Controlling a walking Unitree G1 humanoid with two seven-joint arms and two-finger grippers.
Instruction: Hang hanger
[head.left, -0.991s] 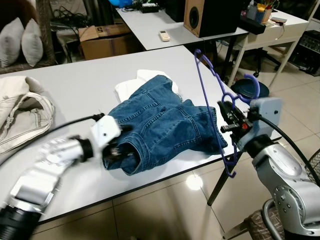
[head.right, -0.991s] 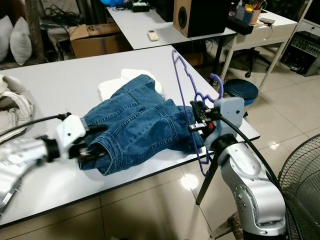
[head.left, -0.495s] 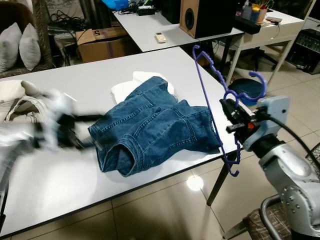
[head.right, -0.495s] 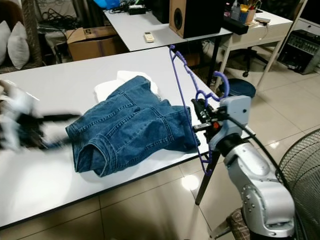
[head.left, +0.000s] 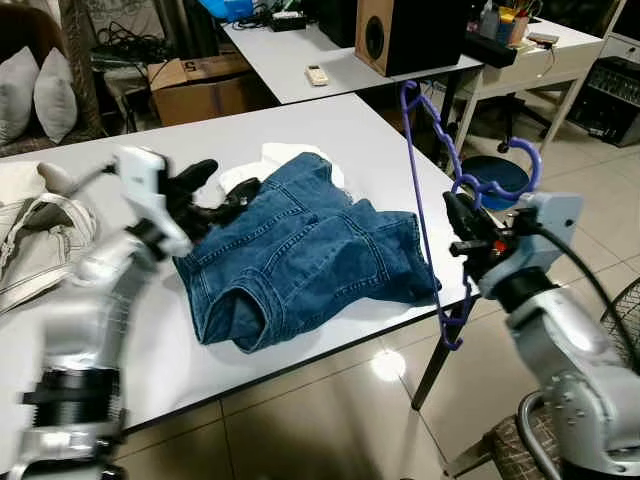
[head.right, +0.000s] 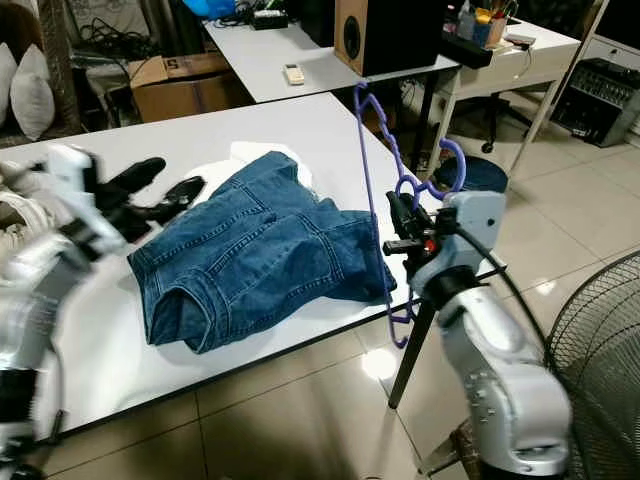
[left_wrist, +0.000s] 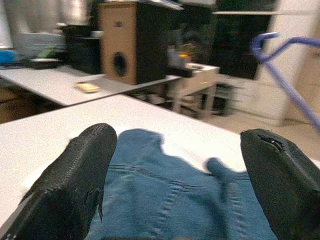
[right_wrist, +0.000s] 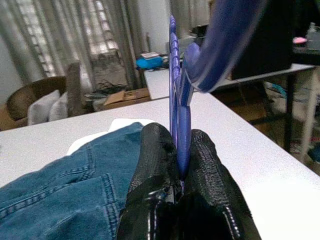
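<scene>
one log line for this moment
right claw: shut on hanger | left claw: open over jeans | hanger: not hung

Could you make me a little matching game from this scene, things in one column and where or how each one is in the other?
Things:
1. purple hanger
2. denim shorts
3. left end effector
4. wooden speaker

Places or states:
A. lying flat on the near white table
B. standing on the far table
C. pinched upright by the right end effector at the table's edge
D. open, raised over the shorts' far-left edge

Pairs: 1-C, 2-A, 3-D, 4-B
</scene>
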